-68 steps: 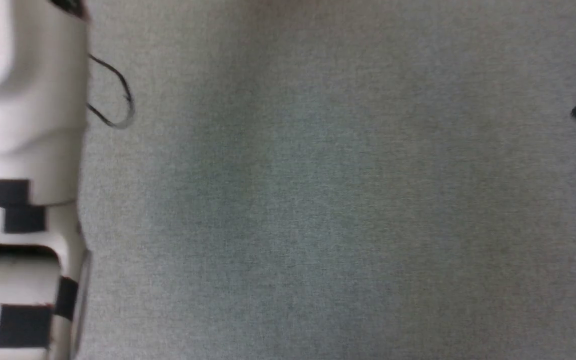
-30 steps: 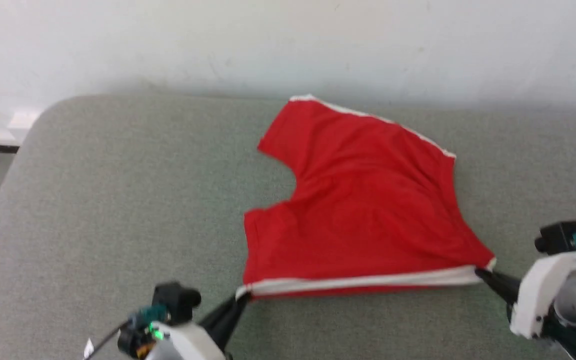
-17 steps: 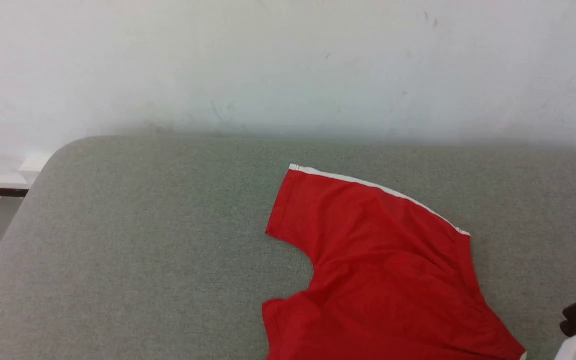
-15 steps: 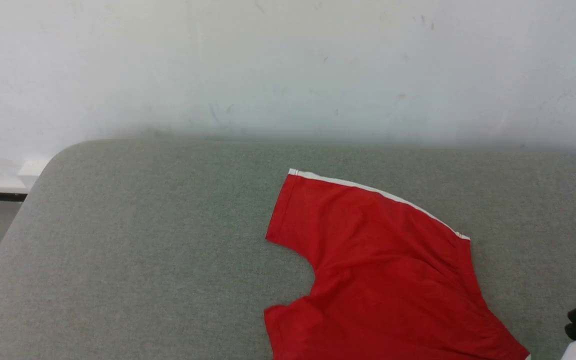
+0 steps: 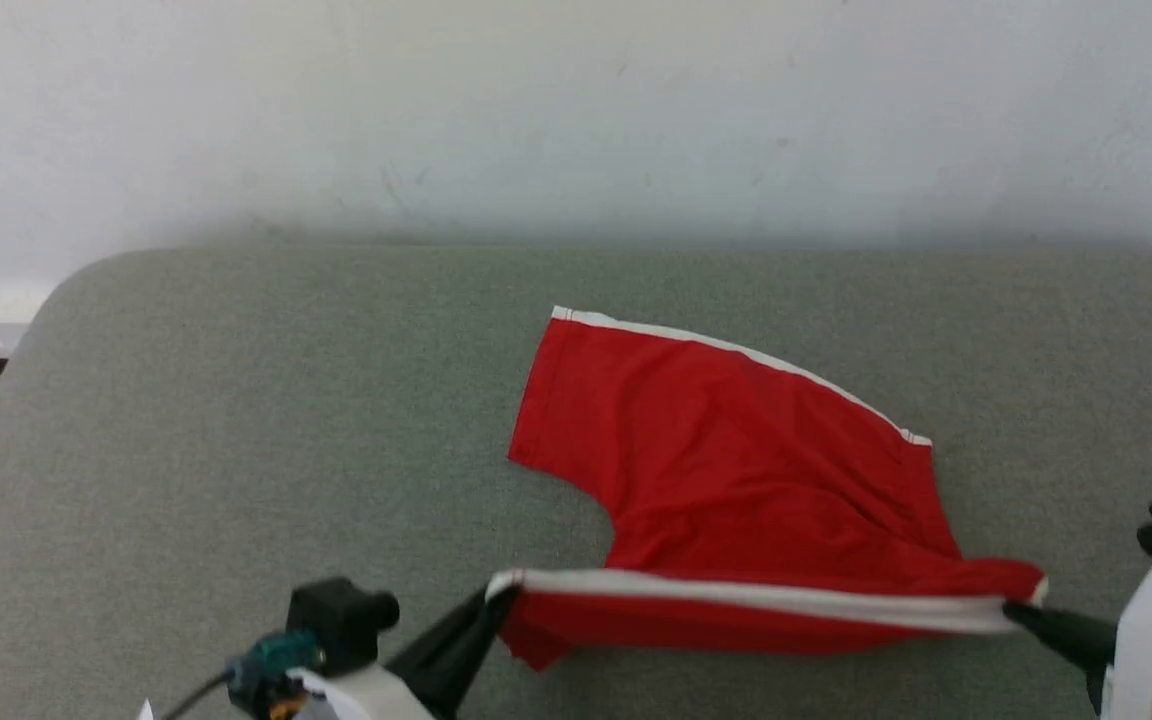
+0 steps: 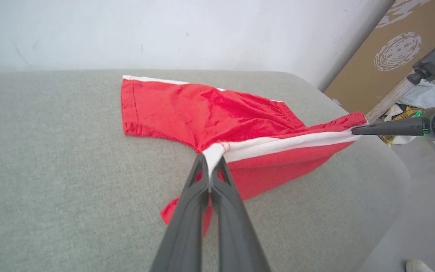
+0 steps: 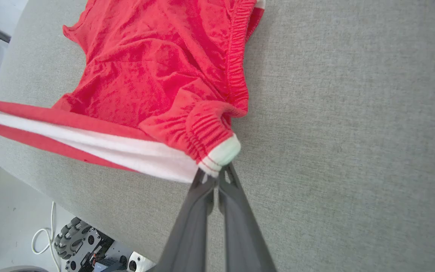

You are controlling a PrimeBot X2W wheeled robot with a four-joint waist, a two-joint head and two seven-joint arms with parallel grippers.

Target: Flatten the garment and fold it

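On the grey padded surface [image 5: 236, 420] the garment [image 5: 736, 450] lay right of centre, its far leg spread flat toward the white wall [image 5: 576, 110], with thin white trim along its far edge. Its broad white band [image 5: 756, 595] was pulled into a taut line at the near side, raised off the cloth-covered top, with a red flap hanging beneath it. The left gripper [image 5: 491, 605] was pinched tight on the band's left end; the left wrist view showed white fabric bunched between its closed fingertips [image 6: 202, 170]. The right gripper [image 5: 1016, 608] was clamped on the band's right end, where the gathered red elastic curled over its tips [image 7: 221, 177].

A second before, the same two corners had been held, but the band had sat lower against the surface with only a sliver of red under it, and the near leg had shown in full beyond it. Now the band crossed in front of that leg and the red strip below was broader. The head camera had also tilted in between, so the whole picture had shifted.
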